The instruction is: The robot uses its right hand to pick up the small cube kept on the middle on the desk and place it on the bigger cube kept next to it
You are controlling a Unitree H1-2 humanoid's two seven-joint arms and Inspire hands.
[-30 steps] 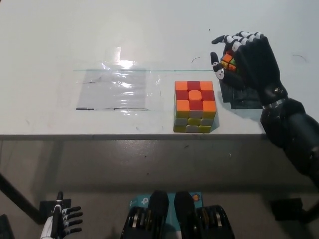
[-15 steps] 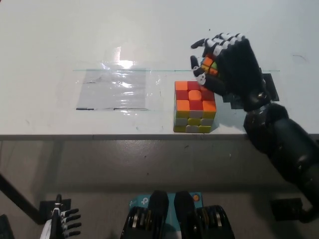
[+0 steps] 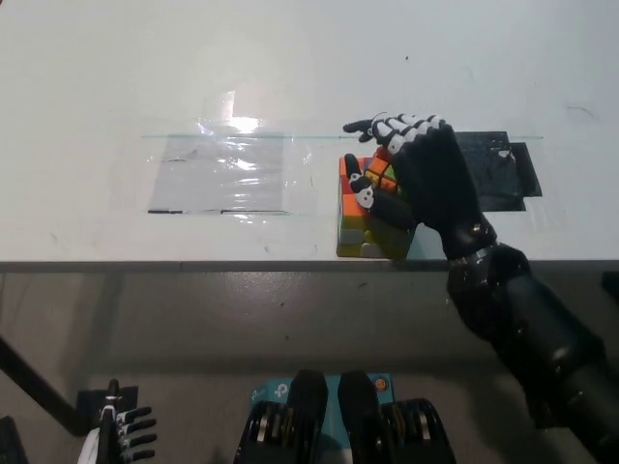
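Right hand (image 3: pixel 411 179) grasping the small cube (image 3: pixel 380 170) directly over the bigger cube (image 3: pixel 360 232) on the bench (image 3: pixel 116 77); left hand (image 3: pixel 121 437) low, fingers apart.

I see a matt pale desk (image 3: pixel 116 77), glossy crinkled clear plastic film (image 3: pixel 224 174) glaring, a smooth plastic-looking bigger cube (image 3: pixel 354 232), my right hand (image 3: pixel 416 184) satin black.

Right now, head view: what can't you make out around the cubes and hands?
- Small cube: mostly hidden inside the right hand; whether it touches the bigger cube can't be told.
- Bigger cube: its top and right side are covered by that hand.
- Left hand: cut off by the bottom edge, small, resting below the desk.
- Black patch: partly covered by the hand.
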